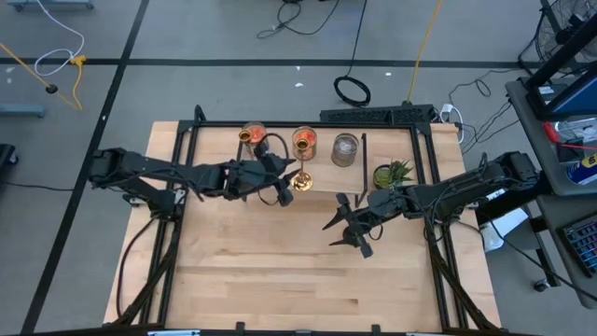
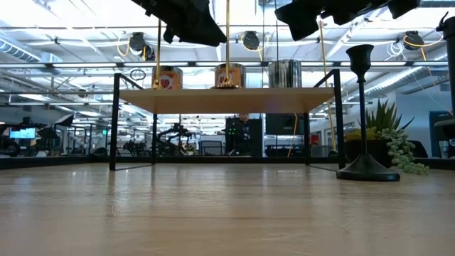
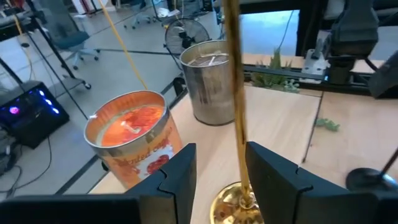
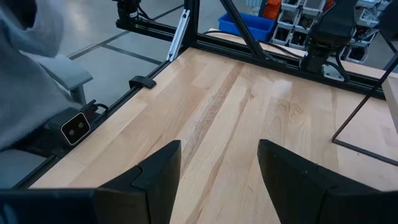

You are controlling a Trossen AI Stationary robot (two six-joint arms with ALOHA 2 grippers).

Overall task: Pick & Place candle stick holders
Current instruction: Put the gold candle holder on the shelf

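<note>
A gold candle stick holder [image 1: 300, 182] stands upright on its round base [image 3: 238, 210] on the raised wooden shelf [image 2: 227, 99], near the shelf's near edge. My left gripper [image 3: 219, 177] is open, with its fingers on either side of the holder's slim stem [image 3: 236, 106], low down. A black candle stick holder [image 2: 361, 107] stands on its round base on the table at the right, beside the plant. My right gripper [image 4: 217, 168] is open and empty above the table [image 4: 236, 99], nearer than the shelf; it also shows in the high view [image 1: 347, 233]. My left gripper's fingers come level at the gold holder's stem, just above its base. One finger [image 3: 273, 177] stands right beside the stem, and I cannot tell whether it touches. The other finger is clear of it.
Two orange jar candles [image 1: 252, 136] [image 3: 134, 134] and a grey one [image 3: 208, 81] stand on the shelf behind the gold holder. A green potted plant [image 2: 391, 139] stands at the right. The shelf's black frame legs [image 2: 114, 121] stand on the table. There is bare wood toward the near edge.
</note>
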